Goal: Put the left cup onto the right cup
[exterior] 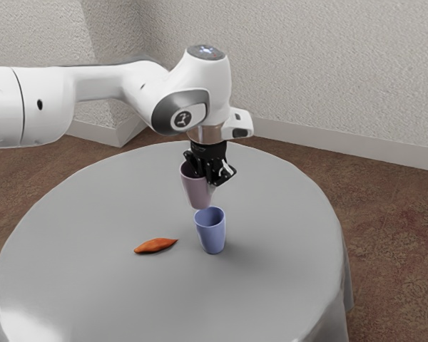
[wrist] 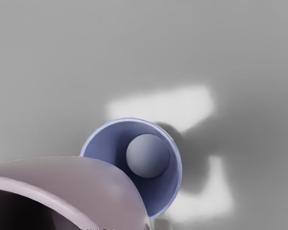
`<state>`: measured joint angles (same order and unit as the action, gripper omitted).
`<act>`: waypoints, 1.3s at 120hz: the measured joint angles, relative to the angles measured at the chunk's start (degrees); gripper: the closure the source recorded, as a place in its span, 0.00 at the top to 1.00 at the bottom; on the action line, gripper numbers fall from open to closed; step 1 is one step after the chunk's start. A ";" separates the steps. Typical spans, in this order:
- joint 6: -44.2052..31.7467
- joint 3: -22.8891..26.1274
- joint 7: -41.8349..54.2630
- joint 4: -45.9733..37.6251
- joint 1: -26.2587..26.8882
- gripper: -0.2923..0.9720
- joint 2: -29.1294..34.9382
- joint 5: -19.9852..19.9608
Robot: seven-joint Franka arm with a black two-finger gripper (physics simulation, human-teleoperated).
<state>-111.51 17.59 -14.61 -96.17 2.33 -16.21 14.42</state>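
Note:
In the exterior view my gripper [exterior: 203, 176] is shut on the rim of a pale pink cup [exterior: 197, 191], which hangs in the air, tilted slightly. Its base hovers just above the rim of a blue cup [exterior: 210, 229], a little toward the exterior view's left of it. The blue cup stands upright on the round grey table [exterior: 285, 285]. In the wrist view the pink cup [wrist: 86, 187] is large and blurred under my hand, partly covering the blue cup [wrist: 149, 158], whose open mouth and inner bottom show.
An orange sweet potato [exterior: 155, 245] lies on the table, to the exterior view's left of the blue cup. The table edge curves around at the front and right. Brown carpet and a white wall lie beyond.

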 joint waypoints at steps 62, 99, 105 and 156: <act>-6.22 -0.28 -2.01 -1.85 -0.40 0.15 -3.66 -0.23; -7.60 -0.28 -2.83 -1.76 -0.31 0.21 -5.58 -0.12; -7.73 -0.28 -2.86 -1.76 -0.20 0.30 -5.57 -0.12; -7.79 -0.35 -3.03 -1.25 -0.16 0.70 -2.18 1.07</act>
<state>-119.30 17.24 -17.64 -97.42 2.17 -18.39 15.48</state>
